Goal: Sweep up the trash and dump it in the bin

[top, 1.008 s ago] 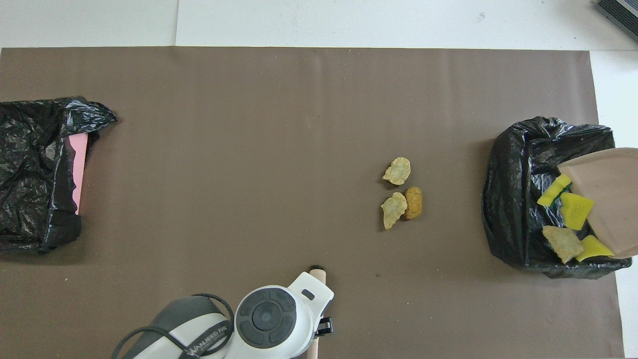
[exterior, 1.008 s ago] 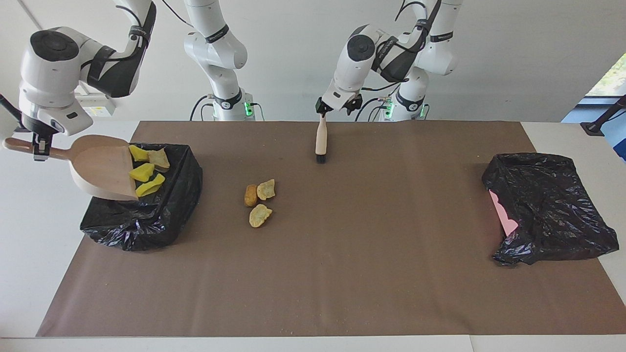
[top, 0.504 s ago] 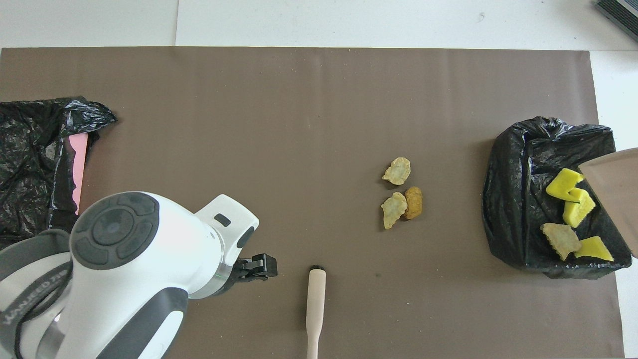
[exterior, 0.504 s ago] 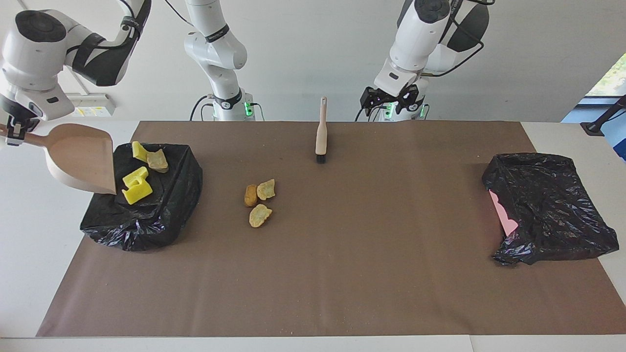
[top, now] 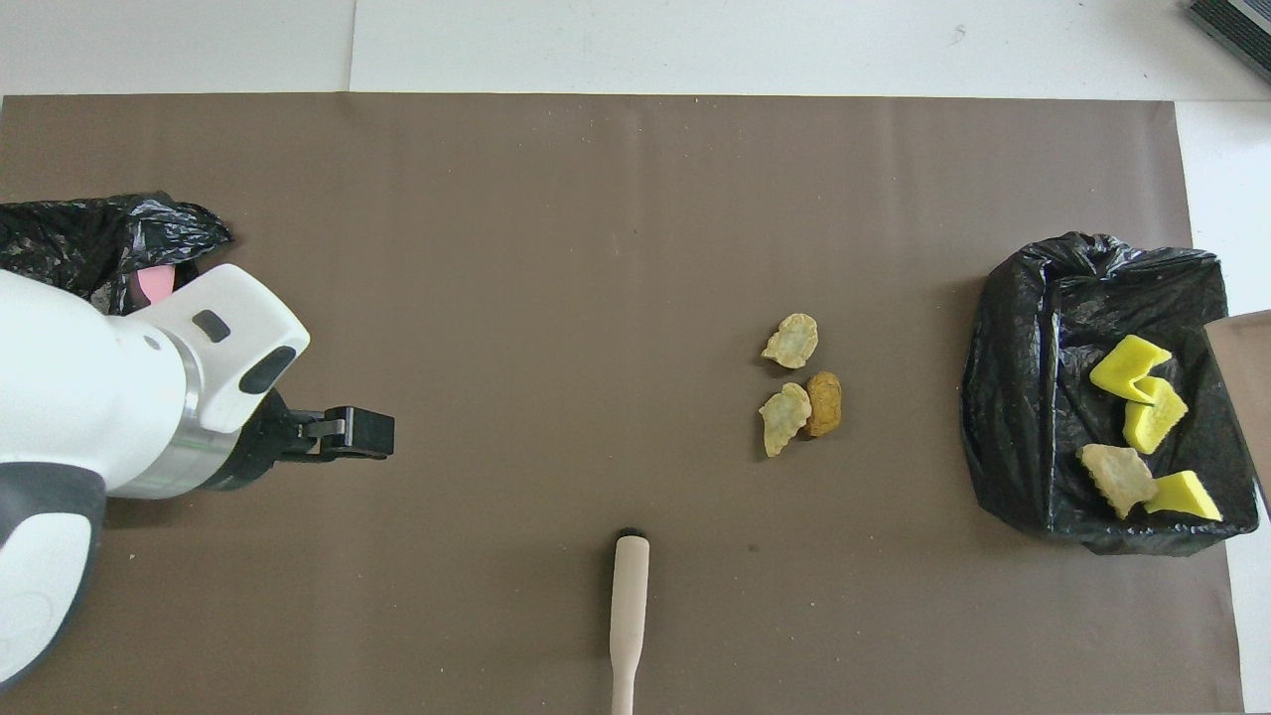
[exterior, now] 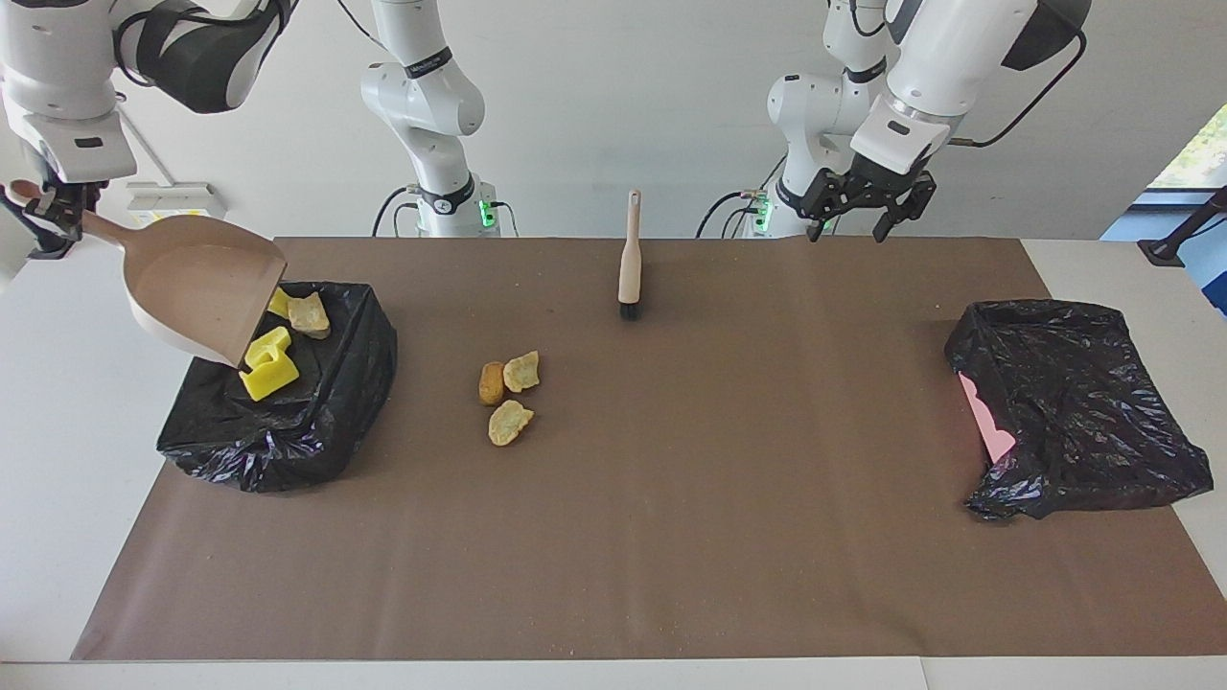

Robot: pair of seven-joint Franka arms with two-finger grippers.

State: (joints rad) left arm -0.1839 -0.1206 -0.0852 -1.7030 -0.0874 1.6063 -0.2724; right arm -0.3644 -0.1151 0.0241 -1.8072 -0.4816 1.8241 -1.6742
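Note:
My right gripper (exterior: 53, 206) is shut on the handle of the wooden dustpan (exterior: 206, 297), which hangs tilted and empty over the black-bagged bin (exterior: 278, 422). Only the dustpan's edge (top: 1249, 362) shows in the overhead view. In the bin (top: 1013, 397) lie three yellow scraps (top: 1152, 417) and one brown lump (top: 1117, 477). Three brown lumps (exterior: 508, 388) lie together on the mat toward the bin, also seen from overhead (top: 794, 382). The brush (exterior: 630, 259) rests free, bristle end on the mat, handle toward the robots. My left gripper (exterior: 858, 206) is open and empty, raised over the mat.
A second black-bagged bin (exterior: 1074, 412) with a pink edge stands at the left arm's end of the table; my left arm partly covers it (top: 109, 233) from overhead. The brown mat (exterior: 729, 498) covers most of the table.
The scraps already lay in the bin as my right gripper lifted the dustpan. My left gripper let go of the brush and rose toward the left arm's end.

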